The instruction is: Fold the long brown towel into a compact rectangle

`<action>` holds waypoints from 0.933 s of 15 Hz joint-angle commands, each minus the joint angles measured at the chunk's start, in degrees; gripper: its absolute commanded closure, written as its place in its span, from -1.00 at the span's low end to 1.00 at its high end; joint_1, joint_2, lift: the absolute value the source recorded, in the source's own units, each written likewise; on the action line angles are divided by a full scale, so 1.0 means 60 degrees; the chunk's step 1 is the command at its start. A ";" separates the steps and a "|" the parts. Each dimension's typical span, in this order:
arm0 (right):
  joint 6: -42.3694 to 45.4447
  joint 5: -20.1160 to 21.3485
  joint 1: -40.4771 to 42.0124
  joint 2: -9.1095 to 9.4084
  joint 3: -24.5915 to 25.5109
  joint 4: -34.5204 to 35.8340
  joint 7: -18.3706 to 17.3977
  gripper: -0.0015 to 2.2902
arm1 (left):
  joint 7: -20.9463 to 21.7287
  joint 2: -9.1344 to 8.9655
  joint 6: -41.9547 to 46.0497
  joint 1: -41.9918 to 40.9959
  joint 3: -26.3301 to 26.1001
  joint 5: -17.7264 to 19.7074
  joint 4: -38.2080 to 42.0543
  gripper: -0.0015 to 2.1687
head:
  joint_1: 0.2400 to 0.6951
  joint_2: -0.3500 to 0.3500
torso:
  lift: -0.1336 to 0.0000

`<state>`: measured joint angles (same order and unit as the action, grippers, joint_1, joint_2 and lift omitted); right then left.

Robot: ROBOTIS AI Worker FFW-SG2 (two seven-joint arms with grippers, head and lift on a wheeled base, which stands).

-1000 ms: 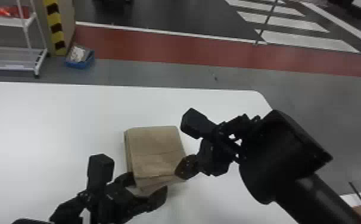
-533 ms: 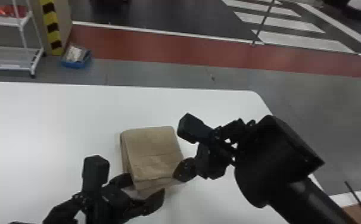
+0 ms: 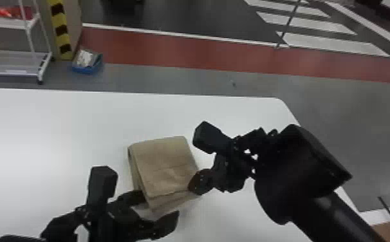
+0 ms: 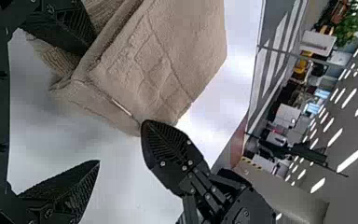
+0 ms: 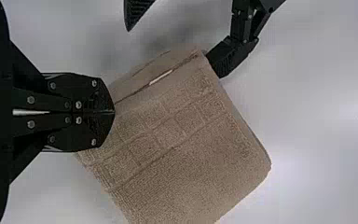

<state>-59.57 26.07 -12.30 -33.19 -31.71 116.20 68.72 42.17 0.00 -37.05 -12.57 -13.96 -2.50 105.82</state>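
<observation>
A folded, squarish brown fabric towel (image 3: 167, 161) lies on a smooth white table (image 3: 59, 128), lower centre. The black left gripper (image 3: 160, 204), lower left, gapes wide, gripping nothing; the black right gripper (image 3: 195, 186), at the towel's lower right corner, is closed, empty.

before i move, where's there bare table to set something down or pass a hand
The widest bare patch of the white table is left of the towel, beyond the left gripper. Another band runs between the towel and the table's far edge. It's crowded at the towel's near edge, where both grippers work, and to its right, under the right arm.
</observation>
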 commanded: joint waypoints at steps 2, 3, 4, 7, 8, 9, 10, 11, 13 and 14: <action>0.0003 -0.0008 -0.0015 0.0083 0.0011 -0.0016 0.0002 0.46 | 0.0150 -0.0025 -0.0205 -0.0043 0.0218 -0.0154 0.0351 -0.88 | 1.00 -0.72 | -0.80; 0.0003 -0.0008 -0.0015 0.0112 -0.0003 -0.0031 0.0002 0.46 | 0.0355 -0.0025 -0.0381 -0.0043 0.0350 -0.0213 0.0366 -0.88 | 1.00 -0.70 | -0.80; 0.0003 0.0006 -0.0015 0.0141 -0.0003 -0.0045 0.0002 0.46 | 0.0648 -0.0025 -0.0586 -0.0014 0.0438 -0.0345 0.0381 -0.88 | 1.00 -0.69 | -0.80; 0.0003 0.0006 -0.0015 0.0200 -0.0003 -0.0045 0.0002 0.46 | 0.1132 -0.0025 -0.0733 0.0059 0.0526 -0.0667 0.0571 -0.88 | 1.00 -0.64 | -0.80; 0.0003 0.0021 -0.0015 0.0244 -0.0003 -0.0045 0.0002 0.46 | 0.1293 -0.0025 -0.0821 0.0059 0.0687 -0.0682 0.0615 -0.88 | 1.00 -0.63 | -0.80; 0.0003 0.0036 -0.0015 0.0273 -0.0003 -0.0075 0.0002 0.46 | 0.1351 -0.0025 -0.0938 0.0074 0.0789 -0.0682 0.0673 -0.88 | 1.00 -0.62 | -0.80; 0.0033 0.0050 -0.0015 0.0302 -0.0003 -0.0104 0.0002 0.46 | 0.1483 -0.0025 -0.1084 0.0074 0.0877 -0.0696 0.0747 -0.88 | 1.00 -0.58 | -0.80; 0.0033 0.0050 -0.0015 0.0346 -0.0003 -0.0133 0.0002 0.46 | 0.1791 -0.0025 -0.1114 0.0089 0.0950 -0.0740 0.0761 -0.88 | 1.00 -0.58 | -0.80; 0.0062 0.0080 -0.0029 0.0419 -0.0033 -0.0163 0.0002 0.46 | 0.2113 -0.0025 -0.1114 0.0118 0.1024 -0.0770 0.0864 -0.88 | 1.00 -0.54 | -0.80; 0.0062 0.0080 -0.0059 0.0463 -0.0033 -0.0192 0.0002 0.46 | 0.2157 -0.0025 -0.1114 0.0118 0.1170 -0.0770 0.0908 -0.88 | 1.00 -0.54 | -0.80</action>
<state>-59.26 26.48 -12.51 -30.75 -31.86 115.23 68.73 54.97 0.00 -43.71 -11.91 -7.80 -7.04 110.87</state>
